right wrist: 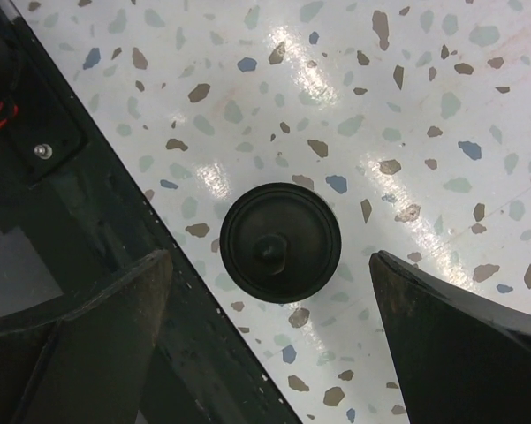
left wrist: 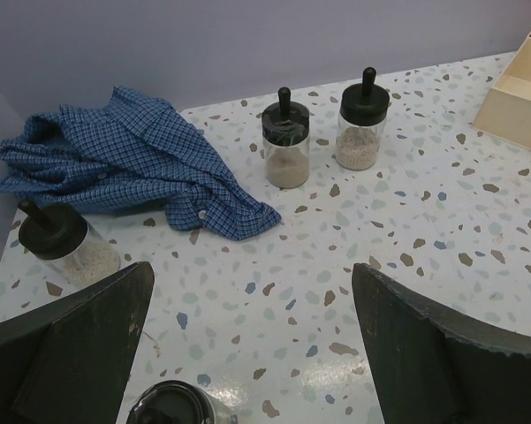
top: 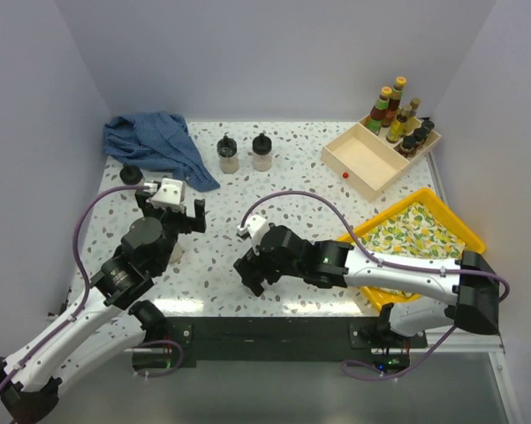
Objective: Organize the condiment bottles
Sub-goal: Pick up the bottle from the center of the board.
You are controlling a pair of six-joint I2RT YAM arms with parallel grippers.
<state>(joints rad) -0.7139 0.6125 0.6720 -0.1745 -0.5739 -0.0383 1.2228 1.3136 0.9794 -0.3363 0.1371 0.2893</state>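
Note:
Two squat black-lidded jars (top: 228,152) (top: 262,152) of pale grains stand at the back middle, also in the left wrist view (left wrist: 285,140) (left wrist: 363,128). A third jar (top: 131,174) stands by the cloth (left wrist: 64,243). A fourth jar (left wrist: 172,405) sits low, just under my open, empty left gripper (left wrist: 256,353) (top: 170,206). My right gripper (right wrist: 269,336) (top: 254,274) is open, directly above another jar's black lid (right wrist: 280,250), which lies between the fingers; nothing is gripped. Several slim sauce bottles (top: 398,113) stand in the wooden tray's far end.
A crumpled blue checked cloth (top: 155,143) lies at the back left. The beige divided tray (top: 364,159) sits at the back right, a small red piece (top: 345,174) beside it. A yellow lemon-print tray (top: 428,231) lies at the right. A dark base plate (right wrist: 88,221) runs beside the right jar.

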